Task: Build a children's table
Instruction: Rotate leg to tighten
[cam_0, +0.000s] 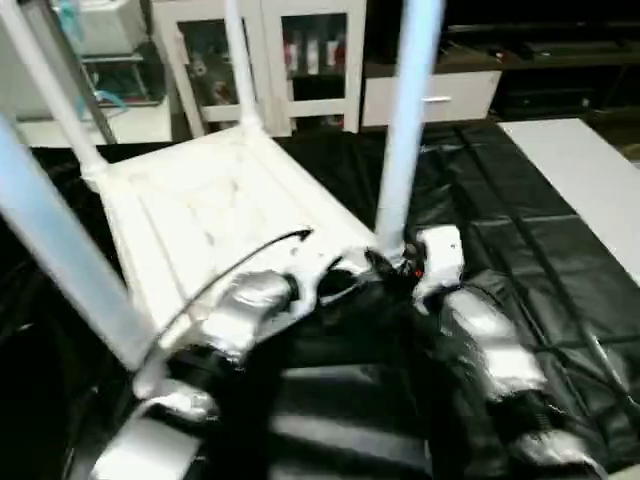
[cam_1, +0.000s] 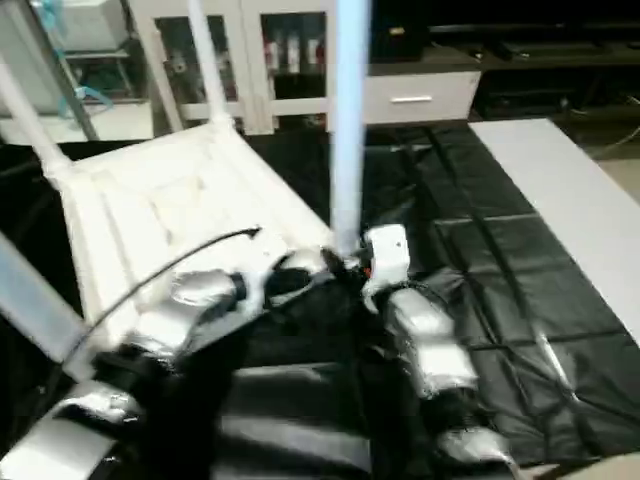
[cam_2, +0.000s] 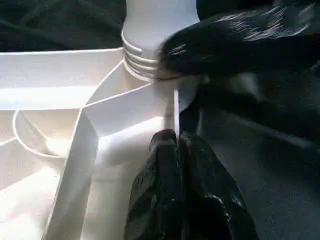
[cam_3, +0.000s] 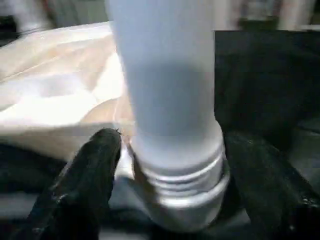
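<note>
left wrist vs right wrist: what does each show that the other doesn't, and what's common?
Left wrist: the left gripper shut on a thin rib at the tabletop's corner, with the ribbed underside spread beside it.
Right wrist: the right gripper, its fingers on either side of the leg's base, and cabinets behind.
Both: that leg's threaded end at the corner socket, the white tabletop and the black table cover.

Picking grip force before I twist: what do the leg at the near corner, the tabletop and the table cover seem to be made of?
Leg: looks like smooth white plastic tube, ridged with thread-like rings at its base.
Tabletop: white moulded plastic, matte, with thin raised ribs on the upturned underside.
Table cover: black sheet, probably plastic film; it is glossy, creased and catches light in streaks.
</note>
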